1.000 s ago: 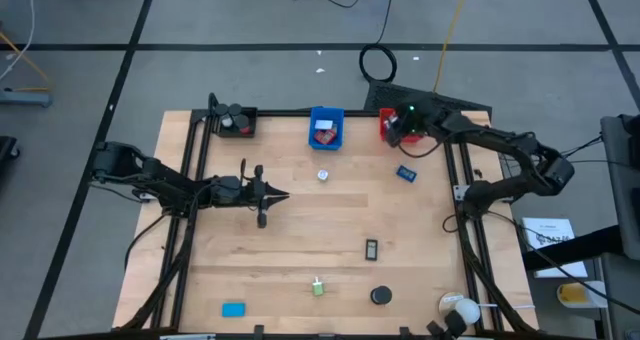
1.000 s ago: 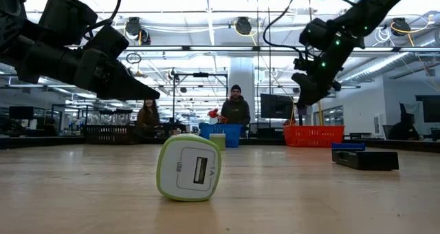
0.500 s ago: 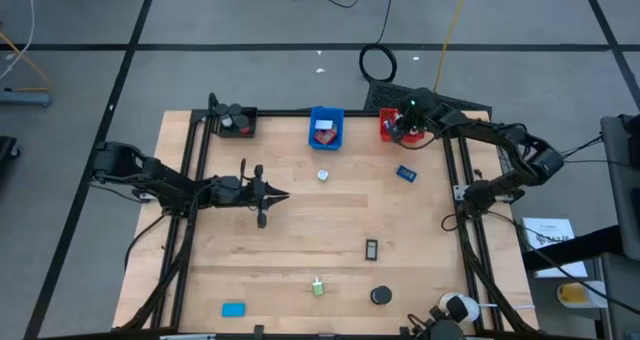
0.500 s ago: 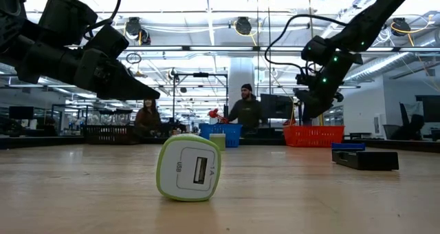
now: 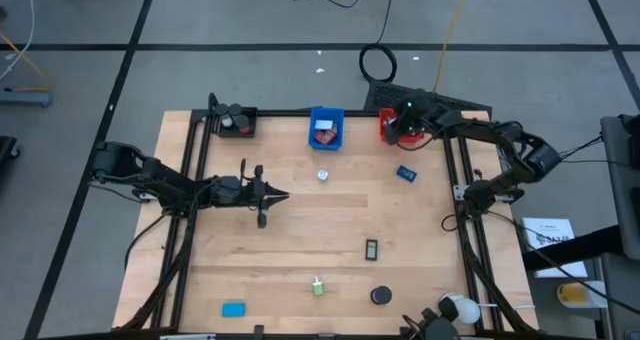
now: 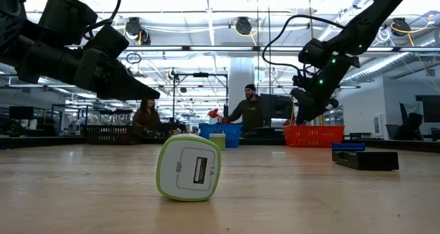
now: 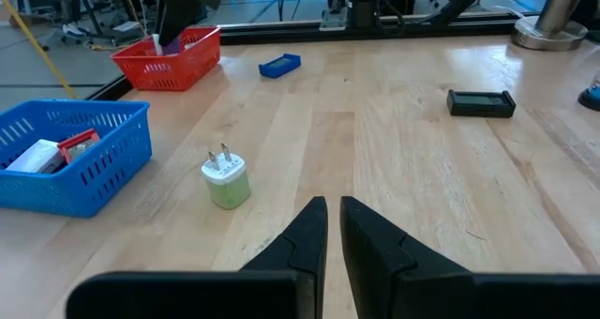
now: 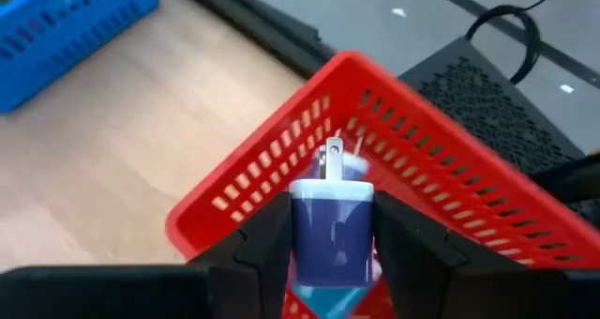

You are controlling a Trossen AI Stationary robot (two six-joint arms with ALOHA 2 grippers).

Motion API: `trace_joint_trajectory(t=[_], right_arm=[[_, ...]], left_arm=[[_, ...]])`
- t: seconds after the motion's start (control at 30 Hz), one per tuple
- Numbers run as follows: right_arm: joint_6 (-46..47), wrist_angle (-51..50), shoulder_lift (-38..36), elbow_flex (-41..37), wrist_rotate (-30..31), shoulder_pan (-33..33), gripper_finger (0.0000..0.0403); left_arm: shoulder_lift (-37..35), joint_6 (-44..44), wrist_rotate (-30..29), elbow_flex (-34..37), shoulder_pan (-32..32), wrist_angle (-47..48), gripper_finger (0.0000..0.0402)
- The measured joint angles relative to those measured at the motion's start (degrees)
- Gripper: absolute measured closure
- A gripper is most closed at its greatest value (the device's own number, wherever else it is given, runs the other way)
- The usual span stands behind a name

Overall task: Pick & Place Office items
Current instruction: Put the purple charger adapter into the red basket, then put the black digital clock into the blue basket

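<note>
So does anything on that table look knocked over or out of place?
Nothing looks damaged or spilled. Small items lie scattered loose on the table, including a green plug lying on its side. The right tool holds a blue plug over the red bin.

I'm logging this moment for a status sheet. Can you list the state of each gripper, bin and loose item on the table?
right gripper: shut on blue plug adapter, above the red bin.
left gripper: shut, empty, above the table.
blue bin: holds red and white items.
black bin: holds a red item.
green-white charger: lying on its side.
blue block: loose on table.
black disc: loose on table.
</note>
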State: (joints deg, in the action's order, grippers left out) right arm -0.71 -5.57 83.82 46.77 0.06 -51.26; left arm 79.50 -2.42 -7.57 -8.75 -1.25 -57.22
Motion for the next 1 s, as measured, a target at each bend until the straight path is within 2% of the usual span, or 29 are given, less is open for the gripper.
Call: trace_joint_trajectory(t=[0.23,0.43,0.53,0.67,0.87,1.0], right_arm=[[0.0,1.1,0.45,0.02,0.17,-0.01,0.0239],[0.24,0.19,-5.16,0.02,1.41,0.62,0.0217],[0.81,-0.82,-10.15,0.02,1.41,2.31,0.0239],[3.94,0.54,-16.88,-1.48,1.38,6.79,0.0295],[9.65,13.19,-26.45,-9.79,1.27,14.41,0.0391],[12.57,22.43,-31.39,-15.06,1.05,17.71,0.0391]], left_arm=[[0.0,0.11,0.0,0.0,0.0,-0.01,0.036],[0.0,-0.01,-0.02,0.0,0.02,-0.03,0.036],[0.0,0.05,-0.02,0.02,0.02,-0.01,0.036],[0.0,-0.03,-0.02,0.02,0.02,-0.01,0.036],[0.0,-0.13,0.0,0.02,0.0,-0.01,0.036],[0.0,0.08,0.0,0.02,0.02,-0.01,0.036]])
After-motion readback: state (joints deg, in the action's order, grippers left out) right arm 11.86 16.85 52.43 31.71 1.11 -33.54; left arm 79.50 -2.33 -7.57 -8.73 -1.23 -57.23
